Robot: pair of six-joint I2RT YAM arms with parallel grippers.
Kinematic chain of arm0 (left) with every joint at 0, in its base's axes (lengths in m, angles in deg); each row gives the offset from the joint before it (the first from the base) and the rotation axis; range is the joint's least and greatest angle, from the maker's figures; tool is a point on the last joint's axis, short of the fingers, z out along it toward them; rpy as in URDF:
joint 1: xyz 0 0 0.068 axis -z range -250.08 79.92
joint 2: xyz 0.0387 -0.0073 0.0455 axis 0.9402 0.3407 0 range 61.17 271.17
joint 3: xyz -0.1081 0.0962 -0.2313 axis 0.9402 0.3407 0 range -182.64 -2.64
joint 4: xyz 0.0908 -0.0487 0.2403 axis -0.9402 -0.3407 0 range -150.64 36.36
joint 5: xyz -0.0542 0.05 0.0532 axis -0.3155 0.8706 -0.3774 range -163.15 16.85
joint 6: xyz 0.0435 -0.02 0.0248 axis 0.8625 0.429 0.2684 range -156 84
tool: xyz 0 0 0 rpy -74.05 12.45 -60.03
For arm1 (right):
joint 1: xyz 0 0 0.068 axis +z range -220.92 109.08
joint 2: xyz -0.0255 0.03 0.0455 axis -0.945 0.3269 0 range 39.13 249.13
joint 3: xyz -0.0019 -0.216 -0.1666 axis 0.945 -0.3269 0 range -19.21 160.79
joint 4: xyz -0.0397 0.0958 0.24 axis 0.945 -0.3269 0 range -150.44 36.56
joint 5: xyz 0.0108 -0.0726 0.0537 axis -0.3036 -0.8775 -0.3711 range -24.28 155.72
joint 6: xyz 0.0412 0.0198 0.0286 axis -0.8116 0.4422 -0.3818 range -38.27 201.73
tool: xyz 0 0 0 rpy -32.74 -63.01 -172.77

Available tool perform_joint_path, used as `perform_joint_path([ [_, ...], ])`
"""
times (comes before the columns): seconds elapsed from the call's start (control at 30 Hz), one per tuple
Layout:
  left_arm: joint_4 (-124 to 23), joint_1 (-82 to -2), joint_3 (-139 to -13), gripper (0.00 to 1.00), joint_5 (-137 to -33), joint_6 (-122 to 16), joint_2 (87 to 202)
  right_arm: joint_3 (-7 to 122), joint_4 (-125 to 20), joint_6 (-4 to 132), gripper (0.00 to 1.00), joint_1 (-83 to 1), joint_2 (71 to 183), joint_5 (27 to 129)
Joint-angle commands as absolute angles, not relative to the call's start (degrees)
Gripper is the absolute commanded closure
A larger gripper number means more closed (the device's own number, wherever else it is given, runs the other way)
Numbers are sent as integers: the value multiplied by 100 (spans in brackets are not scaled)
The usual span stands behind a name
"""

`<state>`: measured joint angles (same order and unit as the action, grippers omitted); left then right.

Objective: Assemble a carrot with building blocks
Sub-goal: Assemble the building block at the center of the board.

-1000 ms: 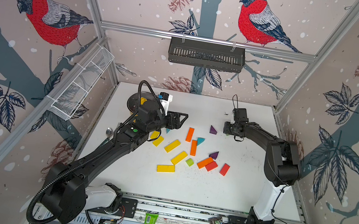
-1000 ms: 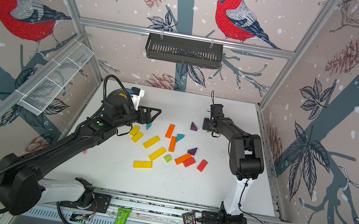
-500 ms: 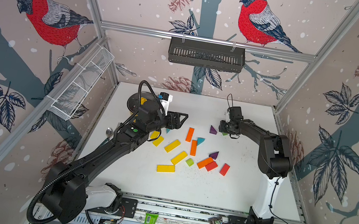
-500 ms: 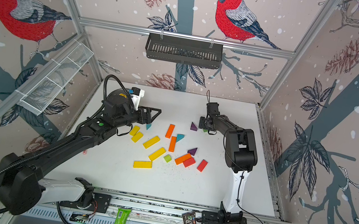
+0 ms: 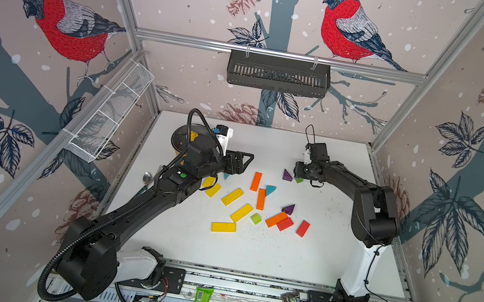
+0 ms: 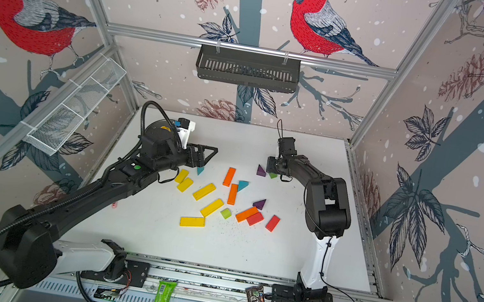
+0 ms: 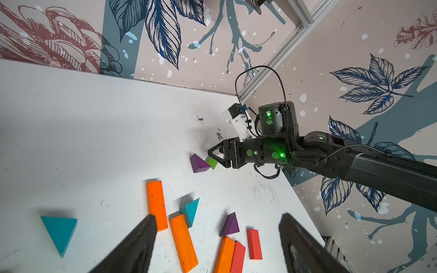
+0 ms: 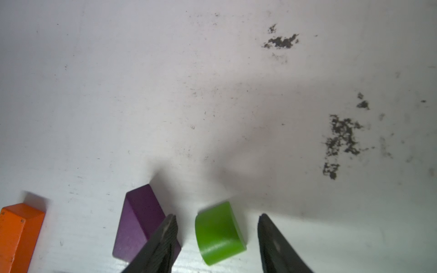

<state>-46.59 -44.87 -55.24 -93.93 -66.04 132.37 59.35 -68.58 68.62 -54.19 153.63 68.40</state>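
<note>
A lime-green block [image 8: 218, 232] lies on the white table [image 5: 316, 255], between the fingers of my right gripper [image 8: 217, 215]. The gripper is open, with a gap on each side of the block. A purple triangle [image 8: 139, 219] sits just outside one fingertip [image 8: 169, 227]. Both top views show this pair at the back right [image 5: 298, 180] [image 6: 272, 175]. My left gripper [image 7: 217, 217] hovers open and empty over the scattered building blocks: yellow bars [image 5: 223, 227], orange bars [image 5: 261, 199], red bars [image 5: 303, 228], a teal triangle [image 5: 270, 190] and another green cube [image 5: 255, 218].
A yellow pot with a dark lid [image 5: 183, 141] stands behind my left arm, and a spoon [image 5: 147, 178] lies beside that arm. A black basket [image 5: 278, 74] hangs on the back wall, a white wire basket [image 5: 109, 115] on the left wall. Dark crumbs [image 8: 340, 137] dot the table.
My right gripper has edged left to the green block and the purple triangle, and its arm has swung round. The left arm has not moved.
</note>
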Motion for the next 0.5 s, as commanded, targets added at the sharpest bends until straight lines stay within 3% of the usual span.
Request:
perform_joint_path([
  [0.0,-4600,-4490,-5572,18,-9381,-6633,13234,5574,-6841,6890,43,-5362,15139,6687],
  [0.47,-4600,-4485,-5563,18,-9380,-6633,13220,5262,-6926,6907,46,-5458,15149,6327],
])
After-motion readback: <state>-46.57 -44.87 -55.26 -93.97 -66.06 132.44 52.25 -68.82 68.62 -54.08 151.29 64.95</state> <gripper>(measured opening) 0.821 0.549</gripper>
